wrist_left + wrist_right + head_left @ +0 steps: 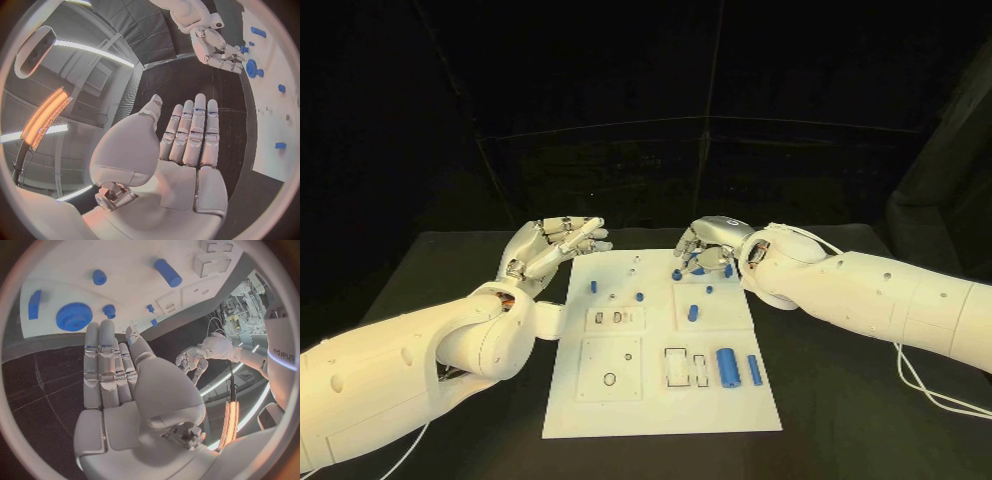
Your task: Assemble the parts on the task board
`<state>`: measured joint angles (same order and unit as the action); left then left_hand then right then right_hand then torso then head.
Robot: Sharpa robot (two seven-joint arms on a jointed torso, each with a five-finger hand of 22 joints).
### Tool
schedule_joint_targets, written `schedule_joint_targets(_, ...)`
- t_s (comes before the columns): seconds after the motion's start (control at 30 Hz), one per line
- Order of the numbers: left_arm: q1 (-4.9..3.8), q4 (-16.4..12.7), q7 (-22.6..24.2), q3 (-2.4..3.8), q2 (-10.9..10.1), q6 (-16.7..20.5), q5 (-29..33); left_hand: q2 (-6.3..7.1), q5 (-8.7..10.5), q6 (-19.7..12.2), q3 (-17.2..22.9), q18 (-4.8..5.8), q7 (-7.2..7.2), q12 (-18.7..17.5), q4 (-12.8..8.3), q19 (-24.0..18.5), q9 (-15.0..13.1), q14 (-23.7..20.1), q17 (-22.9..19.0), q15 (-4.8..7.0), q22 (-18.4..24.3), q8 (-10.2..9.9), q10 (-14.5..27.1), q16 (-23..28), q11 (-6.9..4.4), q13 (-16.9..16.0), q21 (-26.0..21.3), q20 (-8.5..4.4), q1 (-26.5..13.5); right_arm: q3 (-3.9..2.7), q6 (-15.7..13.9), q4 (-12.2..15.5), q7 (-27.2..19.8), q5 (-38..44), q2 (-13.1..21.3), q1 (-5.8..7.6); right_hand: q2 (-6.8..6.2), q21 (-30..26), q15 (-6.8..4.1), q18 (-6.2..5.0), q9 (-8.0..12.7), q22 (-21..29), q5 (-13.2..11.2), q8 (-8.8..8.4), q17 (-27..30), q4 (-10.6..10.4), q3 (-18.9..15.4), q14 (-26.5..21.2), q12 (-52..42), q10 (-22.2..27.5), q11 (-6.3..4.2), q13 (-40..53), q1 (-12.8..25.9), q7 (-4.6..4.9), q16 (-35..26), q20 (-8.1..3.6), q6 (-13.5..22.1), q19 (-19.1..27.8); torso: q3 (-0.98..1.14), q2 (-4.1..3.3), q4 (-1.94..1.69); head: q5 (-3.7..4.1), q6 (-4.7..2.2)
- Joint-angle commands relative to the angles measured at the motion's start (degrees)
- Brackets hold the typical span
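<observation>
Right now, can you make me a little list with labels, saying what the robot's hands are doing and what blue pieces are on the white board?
left hand: open, palm up, holding nothing, at the board's far left corner
right hand: fingers apart, holding nothing, over the board's far edge
task board: white plate in the middle of the black table
blue gear: on the board, near the right hand's fingertips
big blue cylinder: lying on the board's near right part

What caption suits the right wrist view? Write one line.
Right hand, open, hovers near the blue gear on the white task board.
</observation>
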<state>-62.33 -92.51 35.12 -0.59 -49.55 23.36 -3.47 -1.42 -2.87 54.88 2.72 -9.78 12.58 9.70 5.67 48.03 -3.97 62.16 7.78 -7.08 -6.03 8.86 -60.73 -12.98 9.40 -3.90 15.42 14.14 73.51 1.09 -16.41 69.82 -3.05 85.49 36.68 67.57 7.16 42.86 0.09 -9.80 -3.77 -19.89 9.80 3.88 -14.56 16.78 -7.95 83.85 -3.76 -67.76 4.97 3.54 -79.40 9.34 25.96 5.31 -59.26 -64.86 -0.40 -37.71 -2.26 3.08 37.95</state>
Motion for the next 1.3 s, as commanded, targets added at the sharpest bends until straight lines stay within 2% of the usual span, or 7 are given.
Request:
schedule_joint_targets(0.03, -0.10, -0.32, -0.61, 0.03, -0.20, -2.29, -0.96, -0.31, -0.04, 0.39, -0.07, -0.88, 0.06, -0.36, -0.39, 0.49, 0.12, 0.52, 0.09, -0.01, 0.15, -0.31, -0.31, 0.47, 0.00, 0.10, -0.37, -0.18, 0.18, -0.07, 3.57, -0.29, 3.61, 7.00, -0.39, 0.32, -0.02, 2.76, -0.35, -0.60, 0.02, -1.65, -0.17, -0.23, -2.64, -0.15, -0.50, 2.37, 0.18, 0.81, 0.14, 0.07, 0.12, -0.12, 4.02, 0.08, 0.28, 0.12, -0.13, -1.05, -0.53, 0.26, -0.03)
schedule_joint_targets(0.3, -0.11, -0.72, -0.82, 0.02, -0.56, -2.49, -0.97, -0.38, -0.04, 0.44, -0.18, -0.87, 0.06, -0.70, -0.53, 0.63, 0.18, 0.54, 0.07, -0.04, 0.33, -0.55, -0.35, 0.80, 0.02, 0.13, -0.57, -0.17, 0.06, -0.08, 5.55, -0.46, 4.55, 8.17, -1.02, 0.55, 0.69, 10.51, -0.23, -0.69, 0.01, -6.43, -0.10, -0.19, -10.97, -0.19, -0.83, 1.57, 0.16, 1.70, 0.30, 0.08, 0.32, -0.20, 16.31, 0.36, 0.81, 1.47, -0.26, -1.82, -0.75, 0.57, 0.06)
schedule_joint_targets(0.47, -0.11, -1.12, -0.95, 0.02, -0.76, -2.69, -0.96, -0.40, -0.03, 0.44, -0.22, -0.86, 0.07, -0.85, -0.60, 0.68, 0.20, 0.53, 0.05, -0.06, 0.42, -0.67, -0.36, 0.95, 0.04, 0.14, -0.66, -0.16, 0.02, -0.08, 5.96, -0.78, 4.93, 8.42, -1.32, 0.74, 1.04, 13.19, -0.06, -0.63, 0.01, -8.30, -0.01, -0.22, -17.00, -0.12, -0.79, 1.07, 0.15, 1.91, 0.41, 0.08, 0.38, -0.14, 22.55, 0.62, 0.85, 2.38, -0.36, -2.25, -0.96, 0.74, 0.27)
schedule_joint_targets(0.73, -0.13, -1.43, -1.16, 0.03, -0.94, -2.88, -0.96, -0.47, -0.03, 0.46, -0.35, -0.85, 0.14, -1.17, -0.67, 0.76, 0.23, 0.53, 0.03, -0.11, 0.59, -0.90, -0.38, 1.26, 0.10, 0.16, -0.86, -0.13, -0.16, -0.08, 6.85, -0.91, 5.20, 8.52, -1.62, 0.95, 2.53, 21.24, 0.03, 0.83, -0.01, -19.19, 0.11, -0.15, -27.81, -0.16, -0.01, 1.75, 0.17, 1.47, 0.43, 0.05, 0.87, -0.03, 32.78, 0.79, 0.40, -1.11, -0.49, -2.82, -1.30, 1.08, 0.53)
schedule_joint_targets(1.07, -0.17, -1.62, -1.40, 0.03, -1.13, -2.91, -0.96, -0.53, -0.03, 0.46, -0.51, -0.85, 0.27, -1.55, -0.80, 0.84, 0.25, 0.52, 0.00, -0.18, 0.80, -1.18, -0.36, 1.63, 0.19, 0.16, -1.11, -0.09, -0.32, -0.08, 8.88, -1.07, 5.28, 8.53, -2.08, 0.99, 5.15, 25.80, -0.22, 1.62, -0.11, -25.23, -0.58, 0.09, -33.40, -0.12, 2.17, 1.67, 0.09, 0.26, -0.04, 0.06, 1.33, -0.51, 38.33, 0.68, -1.40, -2.72, -0.50, -3.37, -1.50, 1.28, 0.56)
schedule_joint_targets(1.3, -0.17, -1.49, -1.55, 0.03, -1.15, -2.92, -0.96, -0.54, -0.03, 0.42, -0.60, -0.84, 0.37, -1.77, -0.90, 0.89, 0.26, 0.49, -0.03, -0.23, 0.92, -1.35, -0.32, 1.86, 0.27, 0.17, -1.24, -0.05, -0.39, -0.08, 9.34, -1.15, 5.27, 8.53, -2.18, 1.00, 5.80, 27.88, -0.47, 1.90, -0.21, -27.68, -0.85, 0.20, -35.59, -0.16, 4.74, 1.41, 0.12, -1.33, -0.39, 0.07, 1.03, -0.82, 40.82, 0.43, -3.03, -2.95, -0.43, -3.45, -1.46, 1.20, 0.82)
